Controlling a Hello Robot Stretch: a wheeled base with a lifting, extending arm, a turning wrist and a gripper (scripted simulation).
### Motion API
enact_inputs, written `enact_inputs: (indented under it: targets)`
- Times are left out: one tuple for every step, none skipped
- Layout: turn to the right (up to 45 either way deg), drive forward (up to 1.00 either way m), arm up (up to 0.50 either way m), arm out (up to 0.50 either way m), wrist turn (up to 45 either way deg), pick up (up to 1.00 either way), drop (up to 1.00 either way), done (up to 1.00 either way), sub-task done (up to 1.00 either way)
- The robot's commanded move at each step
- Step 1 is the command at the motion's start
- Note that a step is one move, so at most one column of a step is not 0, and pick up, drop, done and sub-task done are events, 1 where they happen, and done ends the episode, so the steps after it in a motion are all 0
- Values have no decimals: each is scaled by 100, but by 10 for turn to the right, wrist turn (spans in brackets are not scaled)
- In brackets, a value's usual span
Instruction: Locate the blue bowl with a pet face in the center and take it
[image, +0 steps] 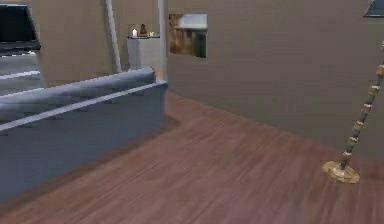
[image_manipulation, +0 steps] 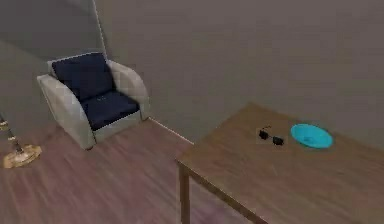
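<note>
In the forward view, a long blue-grey sofa (image: 70, 125) is standing on a brown wooden floor (image: 220, 170). Beyond the sofa's far end a white pedestal (image: 143, 50) is rising, carrying a few small things too tiny to name. Just past the pedestal, farther from the sofa, a framed picture (image: 188, 35) is hanging on the beige wall. Behind the sofa a dark screen (image: 18, 28) is showing. Well apart from the sofa, across the bare floor, a floor lamp (image: 356, 125) with a knobbly pole is standing on a round golden base.

In the arm side view, a brown wooden table (image_manipulation: 300, 190) is standing close to the wall. The blue bowl (image_manipulation: 311, 135) is lying on the table, near its far edge; any face in its middle is too small to make out. Just beside the bowl, also on the table, a small dark thing (image_manipulation: 271, 135) shaped like a pair of glasses is lying. Well apart from the table, a pale armchair (image_manipulation: 93, 95) with dark blue cushions is sitting in the room's corner. The lamp's golden base (image_manipulation: 20, 153) is resting farther from the table than the armchair.

How the gripper is standing cannot be told.
</note>
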Motion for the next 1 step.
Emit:
enact_inputs:
  targets:
    - [330,0,0,0,0,0,0,0,0]
